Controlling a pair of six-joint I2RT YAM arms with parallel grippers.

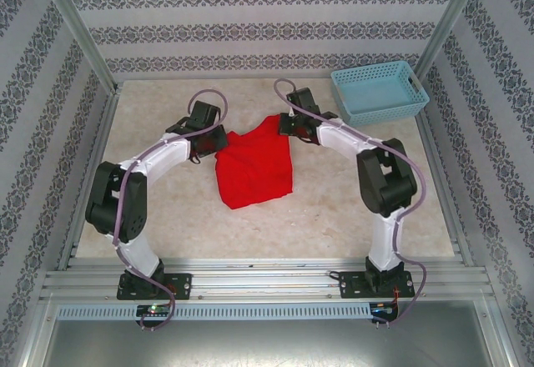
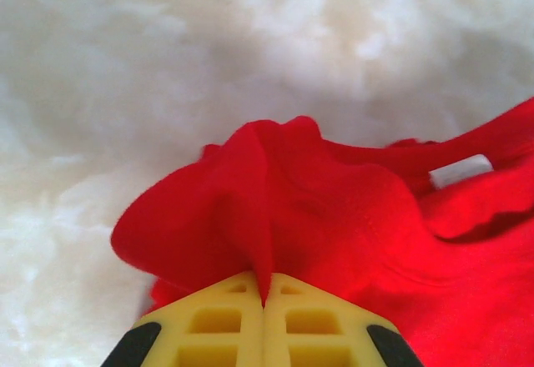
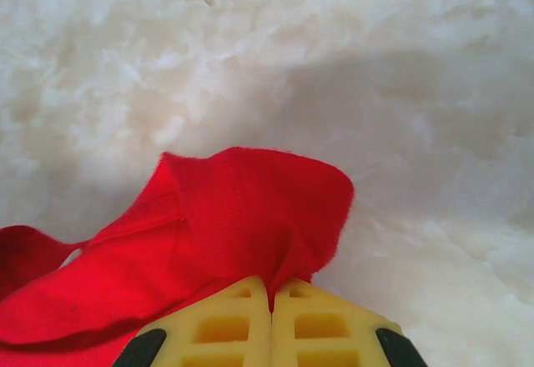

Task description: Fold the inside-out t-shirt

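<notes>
Soft, wrinkly red t-shirt point(image 1: 254, 167) lies crumpled on the mottled tabletop point(image 1: 334, 217); left gripper point(image 2: 264, 296) at its ten o'clock, right gripper point(image 3: 270, 288) at one, yellow jaws pinching cloth folds; left wrist view reveals a white tag point(image 2: 460, 170).

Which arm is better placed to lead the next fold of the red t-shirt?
Left, narrowly. Both grippers are shut on the far edge of the t-shirt, but the left gripper pinches a fold with cloth on both sides; the right gripper bites near a flap's edge and may slip.
</notes>
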